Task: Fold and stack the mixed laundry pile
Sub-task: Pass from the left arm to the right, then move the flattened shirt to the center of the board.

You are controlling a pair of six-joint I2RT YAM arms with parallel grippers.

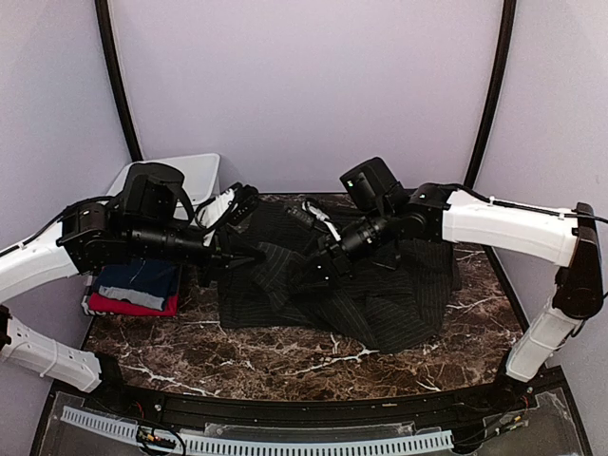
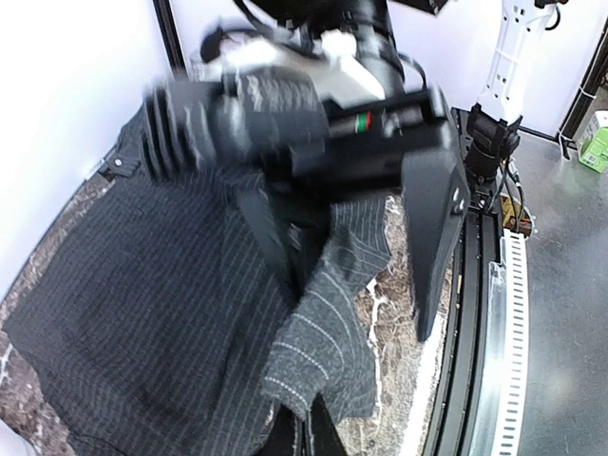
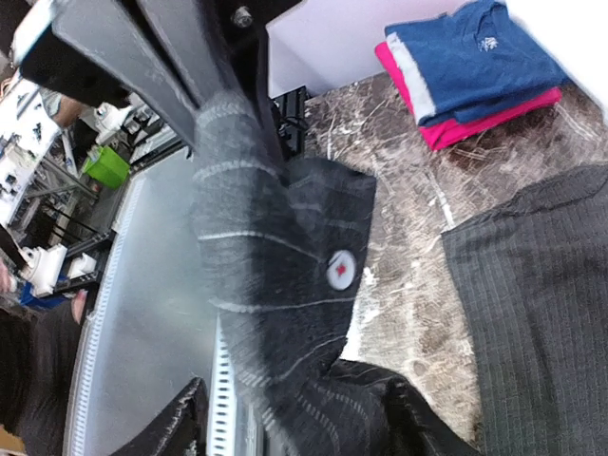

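The dark charcoal pinstriped shirt point(image 1: 380, 294) lies spread over the middle of the marble table point(image 1: 285, 356). My left gripper point(image 1: 249, 255) is shut on the end of its sleeve point(image 2: 323, 323), pinched at the fingertips point(image 2: 306, 432) and lifted off the table. That sleeve, with a white button point(image 3: 341, 270), hangs between the spread fingers of my right gripper point(image 3: 299, 427), which stands open; a gap shows beside its left finger point(image 3: 180, 418). The navy T-shirt point(image 1: 141, 280) lies folded on the folded red T-shirt point(image 1: 128, 306) at the table's left edge.
A white plastic bin point(image 1: 195, 176) stands at the back left behind my left arm. The two grippers are close together over the shirt's left part. A ribbed white rail point(image 1: 256, 442) runs along the near edge.
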